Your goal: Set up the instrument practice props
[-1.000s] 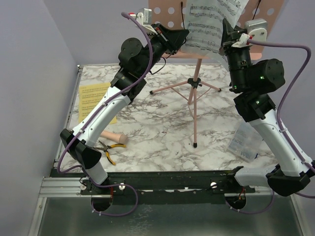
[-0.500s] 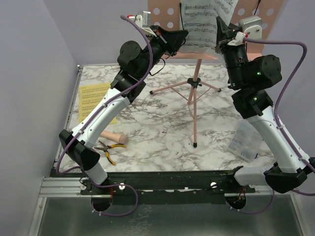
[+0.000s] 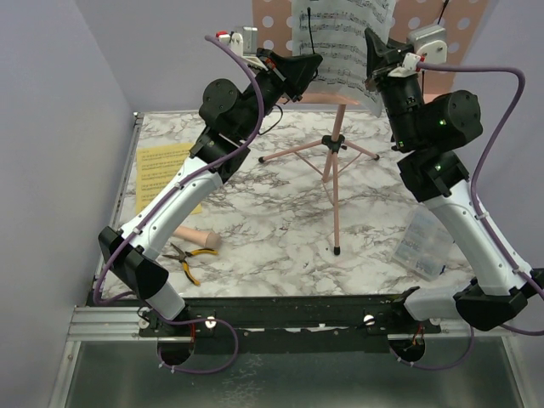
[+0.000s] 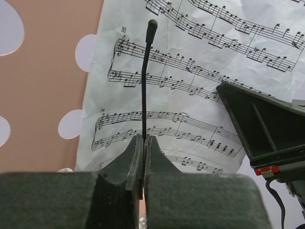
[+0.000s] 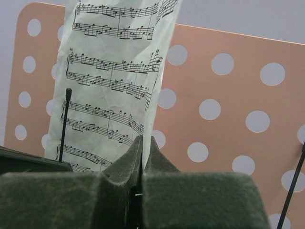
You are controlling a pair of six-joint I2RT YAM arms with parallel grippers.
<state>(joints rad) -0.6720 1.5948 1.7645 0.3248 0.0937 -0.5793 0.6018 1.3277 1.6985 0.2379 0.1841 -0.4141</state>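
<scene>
I see my left tool with its jaws squeezed together on the thin black page wire of the music stand; the wire rises straight up from the fingertips, across the front of the white sheet of music; the sheet lies against the pink holed panel, which shows at 9 o'clock of the sheet in the left wrist view; my right tool is also closed, clamped on the lower right edge of that same sheet, with the panel spreading toward 3 o'clock behind it; a second black wire slants at the far right of the panel, touched by neither tool; from above, both tools are up at the panel, at 12 o'clock of the desk, the left one at the sheet's left side and the right one at its right side; the pink tripod pole drops from the panel, and the tripod legs spread over the far middle of the marble top, one running toward 6 o'clock; a yellow page lies flat at 9 o'clock near the desk's left edge, partly hidden by the left arm; the beige toy microphone lies on its side at 8 o'clock, with the yellow-handled pliers just beside it toward the near edge; a clear plastic box sits at 4 o'clock beside the right arm.
</scene>
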